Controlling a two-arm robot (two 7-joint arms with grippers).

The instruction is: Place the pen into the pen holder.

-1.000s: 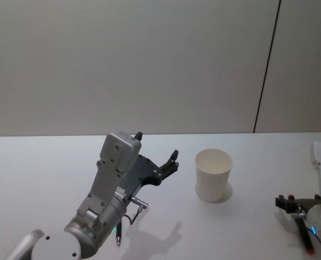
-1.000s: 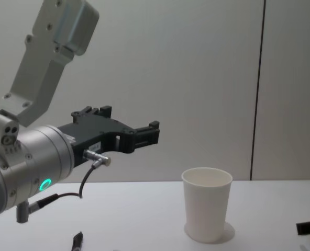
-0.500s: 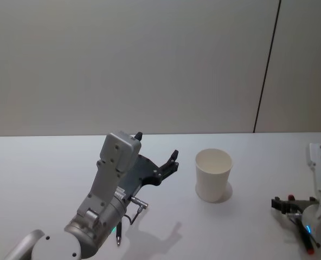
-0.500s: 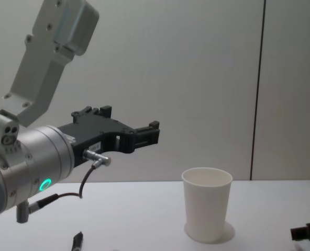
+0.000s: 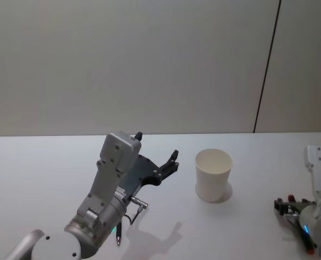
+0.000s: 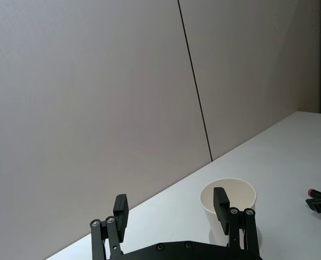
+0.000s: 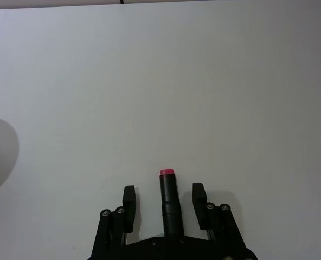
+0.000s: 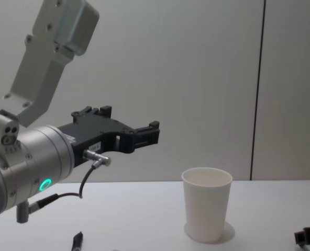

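**Q:** Near right first. What is your right gripper doing?

**A:** It sits low at the near right of the white table [image 5: 41, 173]. The right gripper [image 7: 164, 188] is down over the black pen with the pink-red end [image 7: 168, 203]. Its fingers are spread, one on each side of the barrel with a gap on both sides, so nothing is clamped yet. The pen runs along the fingers and is centred between them. I read that as lined up so that closing catches it square.

**Q:** And the left side?

**A:** A slim dark pen [image 5: 117, 236] lies on the table under your left arm, untouched. Above it the left gripper [image 6: 170, 199] hangs high off the table, fingers wide apart and empty, pointing toward the cup. It looks parked out of the way.

**Q:** Where is the holder?

**A:** The plain white paper cup [image 5: 213, 174] stands upright mid-table with its mouth open and nothing visible in it. It is between your two arms and well apart from the pen. I judge you have a lift and a carry to the left ahead.

**Q:** What changed from half a second ago?

**A:** Your right gripper's fingertips are slightly lower in the chest view and nudged a little to the right. The left arm, cup and dark pen are in the same spots.
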